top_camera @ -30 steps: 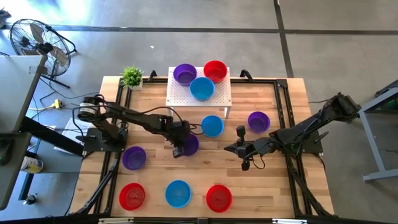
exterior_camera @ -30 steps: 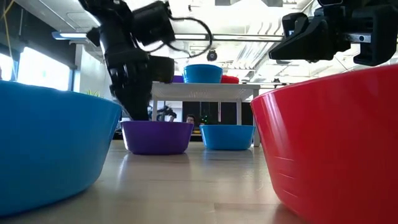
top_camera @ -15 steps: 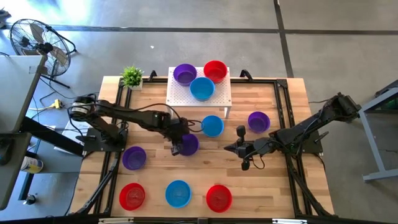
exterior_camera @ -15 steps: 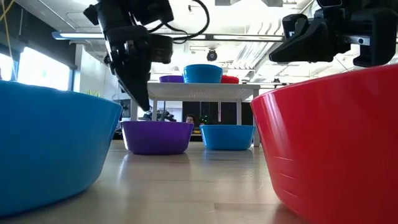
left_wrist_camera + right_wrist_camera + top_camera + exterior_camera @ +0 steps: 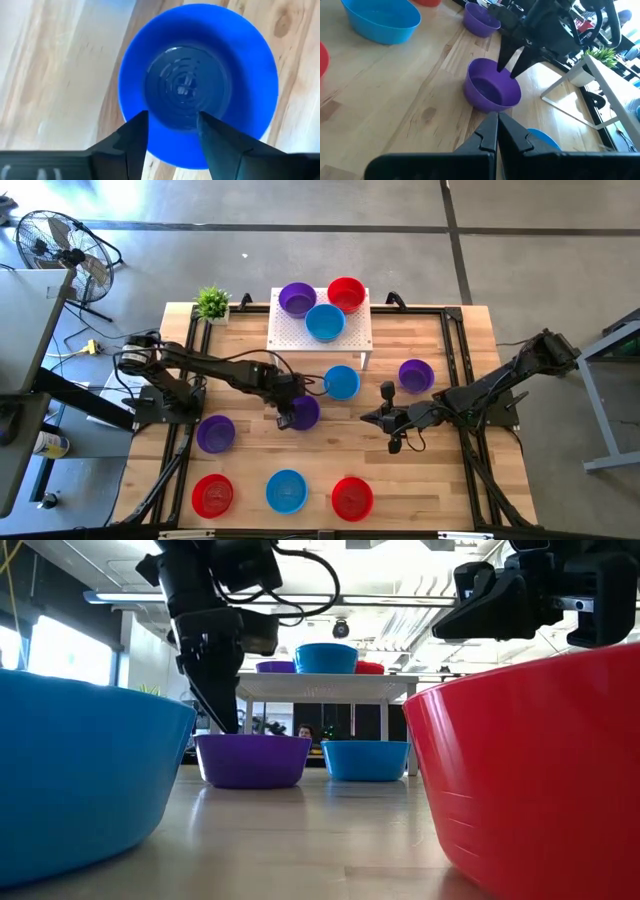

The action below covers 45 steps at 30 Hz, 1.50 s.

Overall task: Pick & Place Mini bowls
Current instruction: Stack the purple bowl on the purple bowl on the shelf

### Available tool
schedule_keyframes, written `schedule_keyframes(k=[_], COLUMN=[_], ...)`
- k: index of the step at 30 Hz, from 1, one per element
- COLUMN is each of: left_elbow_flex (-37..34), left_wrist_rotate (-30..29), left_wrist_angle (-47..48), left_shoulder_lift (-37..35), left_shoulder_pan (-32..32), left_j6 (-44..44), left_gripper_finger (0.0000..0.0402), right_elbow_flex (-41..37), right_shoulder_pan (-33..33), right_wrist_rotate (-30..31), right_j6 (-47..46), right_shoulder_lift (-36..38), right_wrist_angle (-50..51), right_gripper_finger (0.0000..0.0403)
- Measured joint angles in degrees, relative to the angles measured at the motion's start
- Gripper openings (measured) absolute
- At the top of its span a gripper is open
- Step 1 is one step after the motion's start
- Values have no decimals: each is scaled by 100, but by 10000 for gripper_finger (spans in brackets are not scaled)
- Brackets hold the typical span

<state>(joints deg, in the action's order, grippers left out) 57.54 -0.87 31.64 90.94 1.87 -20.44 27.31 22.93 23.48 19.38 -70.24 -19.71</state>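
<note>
From above, ten mini bowls in all: four purple, three blue, three red, every one upright with its mouth facing up; being round, they have no long axis. Three sit on the white perforated stand (image 5: pixel 320 327) at the table's (image 5: pixel 450 480) far edge: a purple bowl (image 5: pixel 297 299), a red bowl (image 5: pixel 346 294) and a blue bowl (image 5: pixel 325 322). Along the near edge runs a row of three: red (image 5: pixel 212 495), blue (image 5: pixel 287 491), red (image 5: pixel 352 498). Toward the left edge sits a lone purple one (image 5: pixel 215 434). Mid-table, a blue bowl (image 5: pixel 341 382) lies just beside the central purple bowl (image 5: pixel 303 412), and another purple (image 5: pixel 416 376) sits further right. One green potted plant (image 5: pixel 212 304) marks the far left corner. The left gripper (image 5: pixel 286 420) is over the central purple bowl's left rim; the right gripper (image 5: pixel 369 418) waits mid-table, right of that bowl.

At table height, the left gripper (image 5: pixel 226 720) points down with its fingers spread, tips just above the purple bowl's (image 5: pixel 252 760) rim, gripping nothing. The right gripper's fingertips are in view here.

The left wrist camera looks straight down into a bowl that reads blue here (image 5: pixel 200 85), its two fingers (image 5: pixel 135 135) apart over the rim.

On the right wrist camera, the right gripper (image 5: pixel 497 131) has its fingers pressed together, empty, pointing at the purple bowl (image 5: pixel 492 91), with the left gripper (image 5: pixel 511 64) parted above it.
</note>
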Motion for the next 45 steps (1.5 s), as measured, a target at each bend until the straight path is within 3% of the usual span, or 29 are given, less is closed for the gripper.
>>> schedule_keyframes(k=[21, 26, 31, 36, 45], left_elbow_flex=[-2, 0, -7, 0, 87], left_wrist_rotate=[-636, -335, 35, 478, 591], left_wrist_angle=[286, 181, -125, -276, -121], left_shoulder_lift=[-39, -4, 477, 818, 846], left_shoulder_pan=[-2, -2, -2, -63, -190], left_j6=[-44, -41, 200, 371, 639], left_gripper_finger=[146, 146, 144, 113, 37], right_elbow_flex=[-2, -2, -7, -7, -7], right_shoulder_pan=[-2, -2, -2, -2, -2], right_wrist_rotate=[-4, -4, -4, -6, -6], right_j6=[4, 0, -4, -4, 0], right_shoulder_lift=[0, 0, 0, 0, 0], right_wrist_angle=[3, 12, 16, 18, 18], right_gripper_finger=[0, 0, 0, 0, 0])
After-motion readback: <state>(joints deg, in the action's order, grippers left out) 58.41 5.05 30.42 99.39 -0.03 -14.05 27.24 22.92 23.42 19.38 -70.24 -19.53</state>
